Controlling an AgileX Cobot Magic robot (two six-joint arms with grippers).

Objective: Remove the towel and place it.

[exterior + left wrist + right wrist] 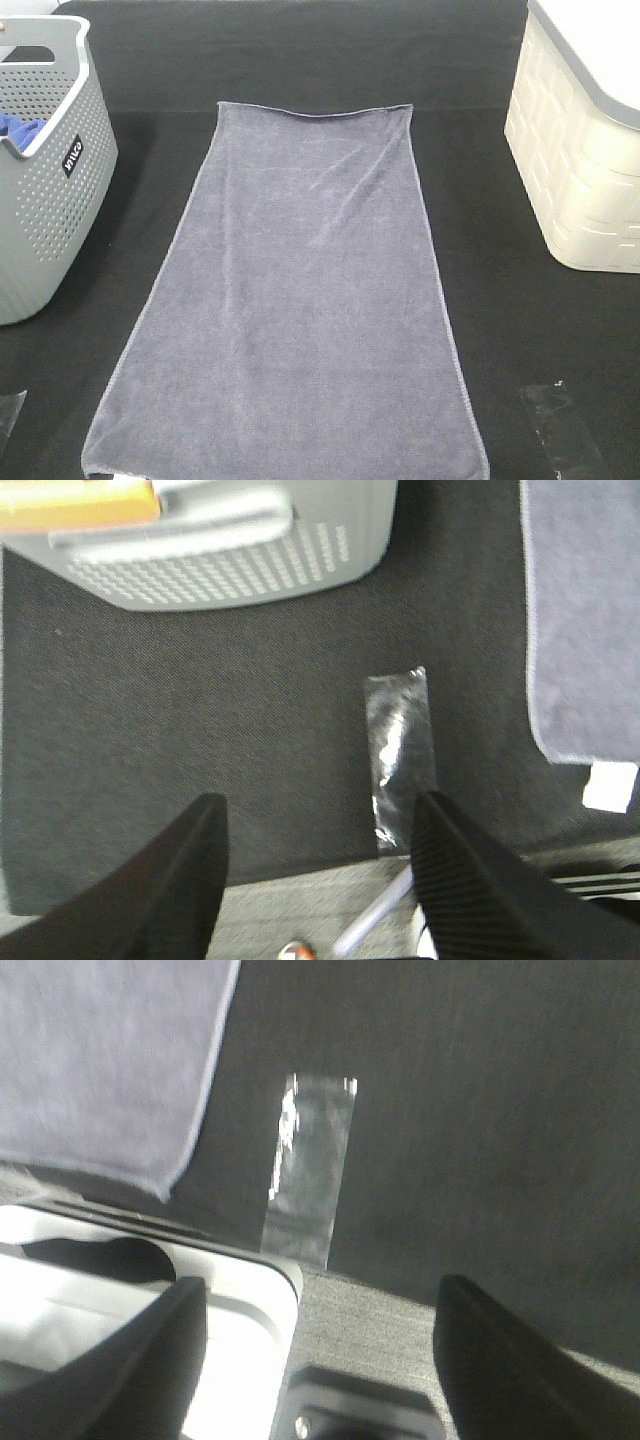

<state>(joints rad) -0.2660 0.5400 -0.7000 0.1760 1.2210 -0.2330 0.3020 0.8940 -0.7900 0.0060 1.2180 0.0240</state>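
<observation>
Lying flat and fully spread on the black desk: the towel, greyish-lavender, long axis running from the far side toward the near edge, hems visible all round. Set between two baskets and touching neither: grey perforated basket on the left with a bright blue cloth inside, cream basket on the right. Clear tape strips stuck to the desk near both front corners.

Left claw released, fingers spread wide over bare desk beside a tape strip, grasping nothing. Right claw likewise released, empty, hovering near the towel's near corner, well apart from it.
</observation>
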